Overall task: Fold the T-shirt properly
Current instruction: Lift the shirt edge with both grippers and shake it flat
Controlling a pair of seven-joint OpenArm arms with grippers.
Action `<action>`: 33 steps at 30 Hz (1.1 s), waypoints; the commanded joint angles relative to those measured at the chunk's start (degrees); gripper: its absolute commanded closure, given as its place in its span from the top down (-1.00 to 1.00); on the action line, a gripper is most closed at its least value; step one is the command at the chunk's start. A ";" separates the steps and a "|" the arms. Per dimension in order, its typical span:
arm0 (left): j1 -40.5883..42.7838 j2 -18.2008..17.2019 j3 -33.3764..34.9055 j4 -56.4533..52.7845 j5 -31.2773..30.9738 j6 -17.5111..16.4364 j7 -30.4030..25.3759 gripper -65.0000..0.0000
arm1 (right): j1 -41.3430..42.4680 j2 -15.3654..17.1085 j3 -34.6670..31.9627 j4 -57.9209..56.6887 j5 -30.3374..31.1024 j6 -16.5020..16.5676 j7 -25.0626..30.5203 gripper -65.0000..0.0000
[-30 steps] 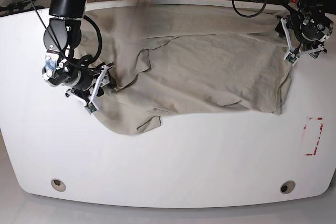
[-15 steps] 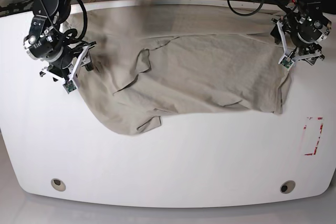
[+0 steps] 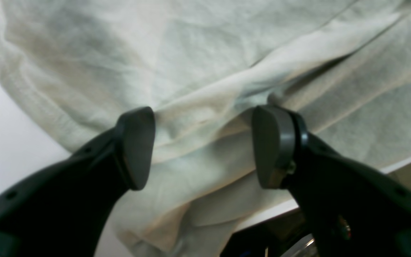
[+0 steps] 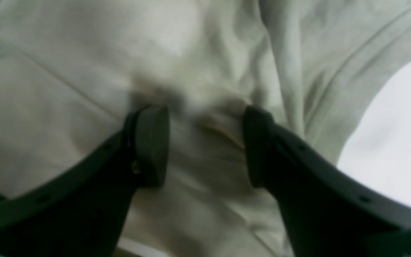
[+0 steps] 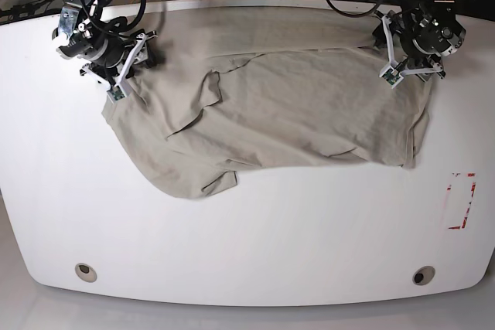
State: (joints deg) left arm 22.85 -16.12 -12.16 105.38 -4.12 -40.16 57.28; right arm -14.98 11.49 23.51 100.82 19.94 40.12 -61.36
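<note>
Both grippers — left (image 3: 203, 148); right (image 4: 205, 144) — gape wide over the T-shirt (image 5: 294, 106) (nothing gripped).

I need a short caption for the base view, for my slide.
Two open grippers, left and right, poised over the far corners of a rumpled beige T-shirt on a white table.

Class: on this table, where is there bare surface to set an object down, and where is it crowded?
Free: the wide white strip of table between the T-shirt hem and the near edge, and the patch beside the red marking. Also the table's side beyond the right gripper. Crowded: the far half, covered by cloth, with the left gripper over it.
</note>
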 commanded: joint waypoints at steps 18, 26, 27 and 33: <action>0.40 -3.09 -0.10 -0.37 1.61 0.16 0.88 0.24 | 3.77 8.60 6.69 -1.34 0.50 -0.12 0.92 -0.02; -0.30 1.48 -4.67 5.78 1.44 0.16 0.97 0.46 | 11.95 7.11 6.16 1.21 -0.38 -0.12 -3.82 -0.02; -0.92 1.92 -4.85 6.31 1.44 0.16 0.97 0.50 | 13.18 6.84 6.08 0.50 -0.65 -0.12 -3.91 -0.02; -3.73 3.50 -5.02 8.33 1.53 0.16 1.23 0.52 | 24.17 6.93 1.42 -9.87 -5.40 -0.12 -3.30 -0.02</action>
State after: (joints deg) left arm 19.20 -12.34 -16.84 112.36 -2.63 -40.12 58.74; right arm 6.79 17.30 25.23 92.75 15.07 40.10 -65.95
